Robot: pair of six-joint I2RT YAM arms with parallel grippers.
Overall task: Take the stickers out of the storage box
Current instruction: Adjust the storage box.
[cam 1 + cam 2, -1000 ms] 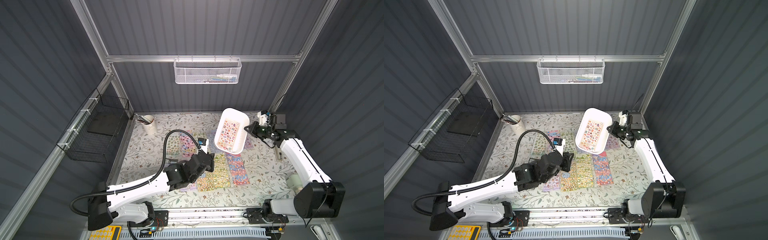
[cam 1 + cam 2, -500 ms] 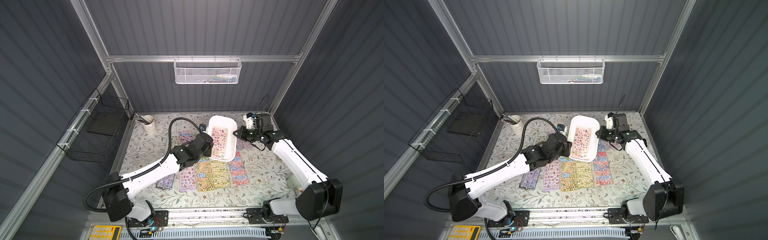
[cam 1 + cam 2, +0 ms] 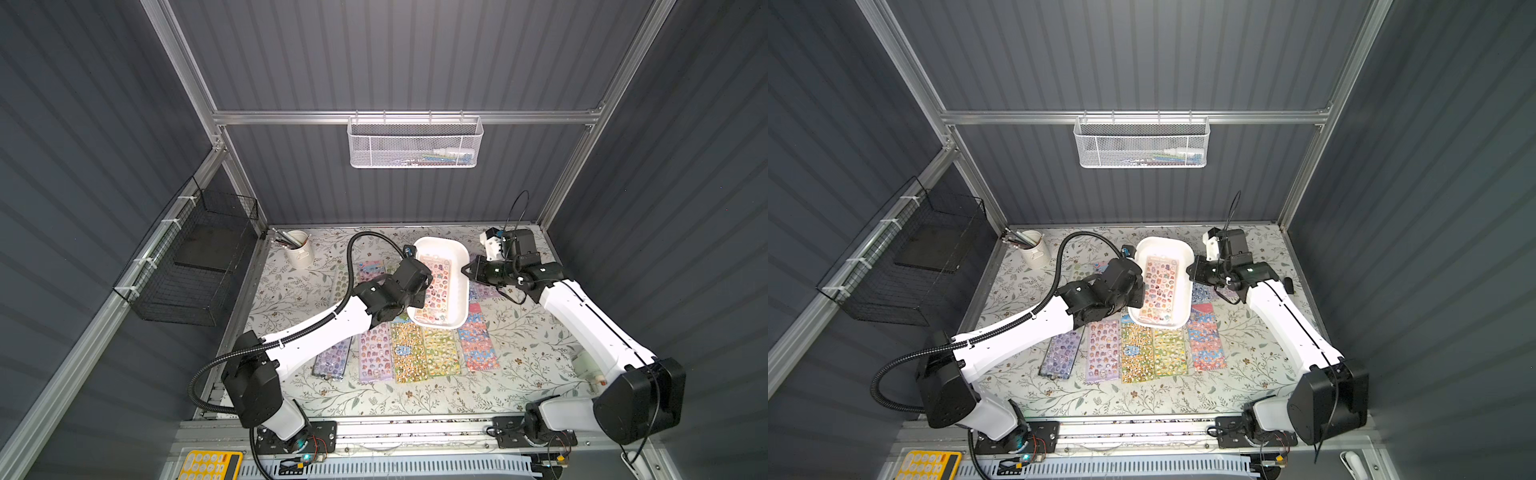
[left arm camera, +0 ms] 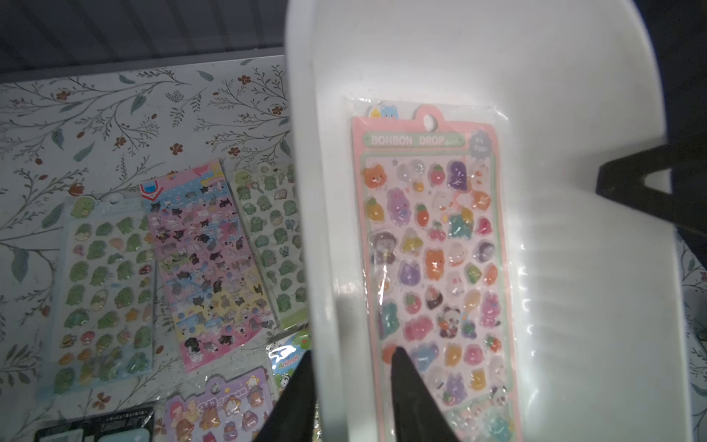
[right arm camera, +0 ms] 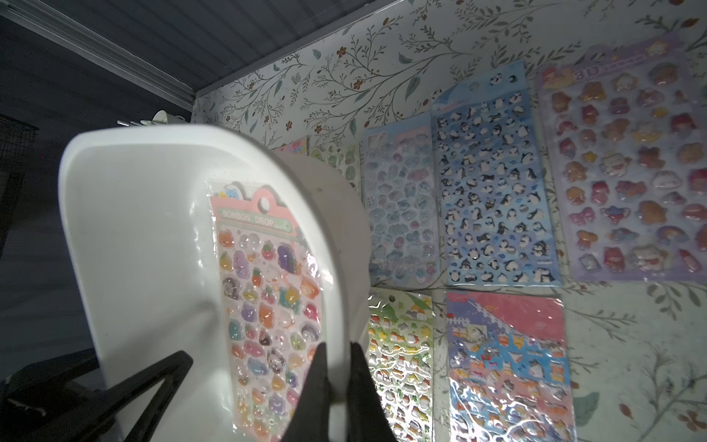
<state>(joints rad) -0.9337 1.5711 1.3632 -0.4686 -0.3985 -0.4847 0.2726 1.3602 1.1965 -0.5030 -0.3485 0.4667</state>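
I see the right jaws clamped on the white box wall. The left jaws are narrow, astride the opposite wall; I cannot tell if they grip. One pink sticker sheet lies inside.

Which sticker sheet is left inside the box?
The pink BONBON DROP sheet: it alone lies inside the white storage box, while all the other sheets lie spread out on the floral table.
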